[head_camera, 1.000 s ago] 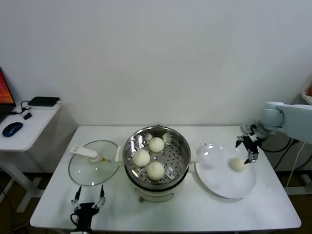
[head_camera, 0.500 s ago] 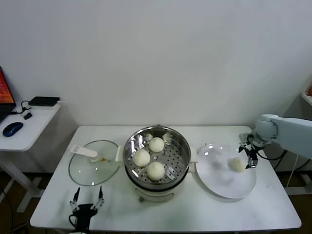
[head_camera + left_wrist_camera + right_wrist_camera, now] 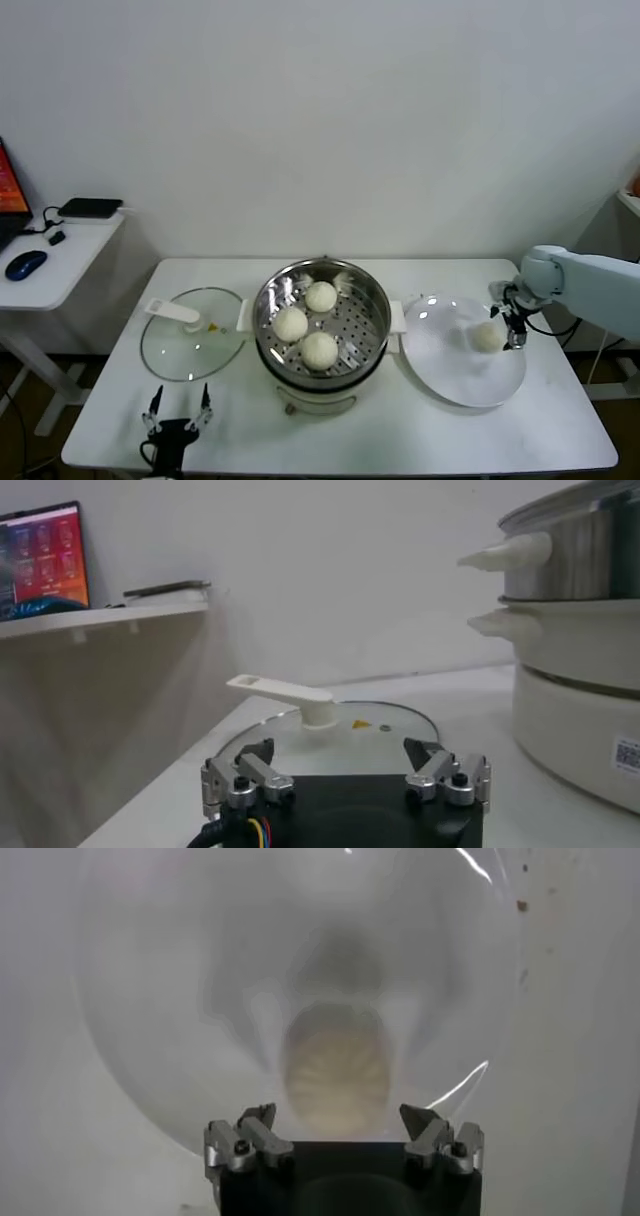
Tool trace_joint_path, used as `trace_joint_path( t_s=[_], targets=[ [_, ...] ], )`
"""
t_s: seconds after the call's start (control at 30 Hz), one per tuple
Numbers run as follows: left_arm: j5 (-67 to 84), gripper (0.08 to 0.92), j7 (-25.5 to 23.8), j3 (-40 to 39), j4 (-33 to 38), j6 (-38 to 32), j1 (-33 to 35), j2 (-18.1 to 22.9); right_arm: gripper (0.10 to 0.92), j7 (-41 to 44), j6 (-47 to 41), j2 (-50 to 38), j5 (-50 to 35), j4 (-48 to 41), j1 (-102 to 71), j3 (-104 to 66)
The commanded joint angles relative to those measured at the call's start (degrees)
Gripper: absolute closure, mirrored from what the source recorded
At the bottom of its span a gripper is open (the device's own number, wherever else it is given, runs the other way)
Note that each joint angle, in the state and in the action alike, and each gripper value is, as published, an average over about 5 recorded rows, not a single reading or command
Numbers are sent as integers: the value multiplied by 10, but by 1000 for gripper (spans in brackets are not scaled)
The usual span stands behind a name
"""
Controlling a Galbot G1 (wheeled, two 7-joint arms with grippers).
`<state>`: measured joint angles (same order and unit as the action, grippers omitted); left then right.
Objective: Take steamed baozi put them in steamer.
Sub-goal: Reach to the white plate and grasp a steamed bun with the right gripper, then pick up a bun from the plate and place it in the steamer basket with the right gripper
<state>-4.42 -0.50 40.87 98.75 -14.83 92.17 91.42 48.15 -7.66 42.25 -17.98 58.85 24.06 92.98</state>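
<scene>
Three off-white baozi (image 3: 307,323) lie on the perforated tray of the steel steamer (image 3: 373,296) at the table's middle. A fourth baozi (image 3: 487,337) lies on the white plate (image 3: 455,375) to the steamer's right. My right gripper (image 3: 510,322) is open and low over the plate's far right side, right beside that baozi. In the right wrist view the baozi (image 3: 337,1070) lies just ahead of the open right gripper (image 3: 340,1118), between its fingertips' lines. My left gripper (image 3: 178,410) is open and empty at the table's front left edge.
The round glass lid (image 3: 191,345) with its white handle lies flat left of the steamer; it shows in the left wrist view (image 3: 320,720) with the steamer's side (image 3: 575,650). A side desk (image 3: 50,262) with a mouse stands at the far left.
My right gripper has come down and a little toward the plate, closing in on the baozi there. The left arm has hardly moved.
</scene>
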Motion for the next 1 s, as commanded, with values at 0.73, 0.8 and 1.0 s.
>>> trace_joint_path(
  t_s=[0.73,0.8,1.0],
  targets=[
    [0,177,1,2,-1,0,-2,-2,513,35,9,9,-78,82,178,121],
    [0,177,1,1,0,1,-2,-3,510,41,7,19,-119,118,251,175],
    [0,177,0,-5,5,5,-2,-4,507,53,-11,60,-239,232,450,279]
  ],
)
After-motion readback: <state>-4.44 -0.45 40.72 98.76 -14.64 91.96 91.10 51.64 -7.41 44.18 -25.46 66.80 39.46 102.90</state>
